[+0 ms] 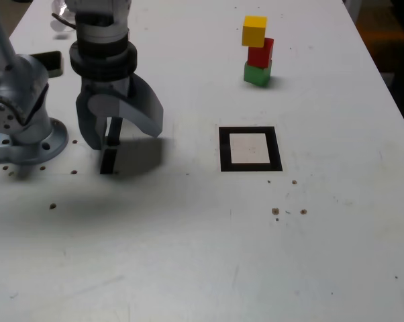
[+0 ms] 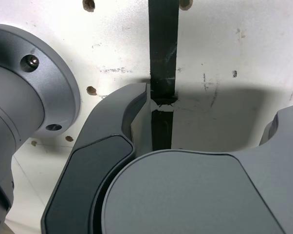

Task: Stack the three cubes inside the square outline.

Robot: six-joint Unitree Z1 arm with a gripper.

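White table point(image 1: 202, 255). Landmark is the square outline point(image 1: 250, 167), black tape border around a white middle, nothing in it.

The three cubes stand stacked beyond the outline, well apart from it, a little toward the exterior view's right of its centre: green cube point(image 1: 257, 74) on the table, red cube point(image 1: 260, 53) on it, yellow cube point(image 1: 254, 31) on top. The stack is uneven, each block offset and turned a bit.

The gripper point(image 1: 118, 137) is well off to the exterior view's left of the outline, pointing down, close over the table, jaws spread wide and holding nothing. A black tape strip point(image 2: 163, 58) runs on the table under it; the tip nearest the tape may touch the surface, hard to tell. The arm's round base point(image 1: 27, 144) sits further left of the outline.
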